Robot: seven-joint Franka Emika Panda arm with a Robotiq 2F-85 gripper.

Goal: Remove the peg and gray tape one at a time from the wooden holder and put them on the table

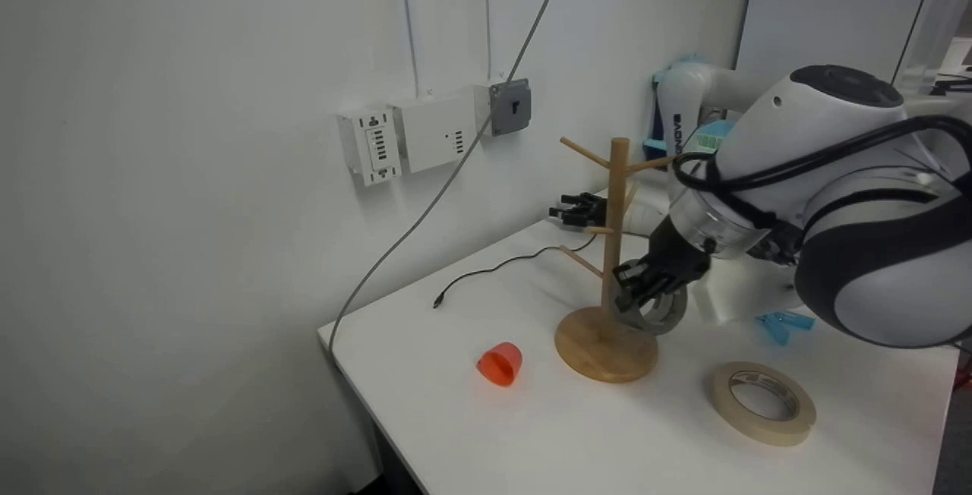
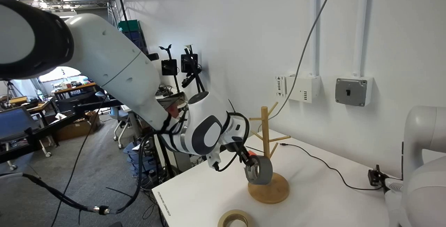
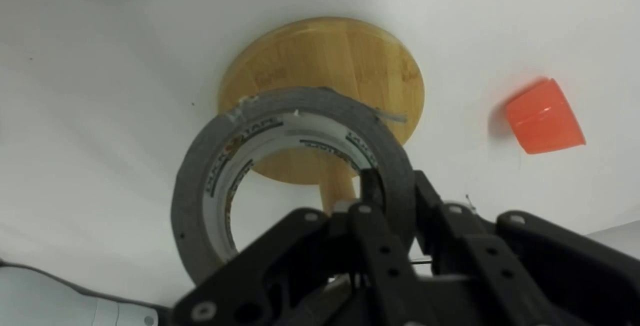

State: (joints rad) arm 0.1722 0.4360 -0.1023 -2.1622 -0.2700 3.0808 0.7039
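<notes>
Gray tape (image 2: 266, 170), pinched in the gripper (image 3: 397, 191), hung beside the holder's pole (image 1: 616, 210), on the side away from the wall edge of the tabletop (image 1: 577, 434); outward, then down, seemed the next move.

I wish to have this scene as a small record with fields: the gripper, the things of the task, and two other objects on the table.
gripper: closed on the wall of the gray tape
wooden holder: upright on the table
gray tape: held close to the wooden holder; cannot tell if fully free of it
peg: light blue, on the table
tan tape roll: lying flat
orange-red cup: lying on its side
step not yet done: gray tape onto the table
</notes>
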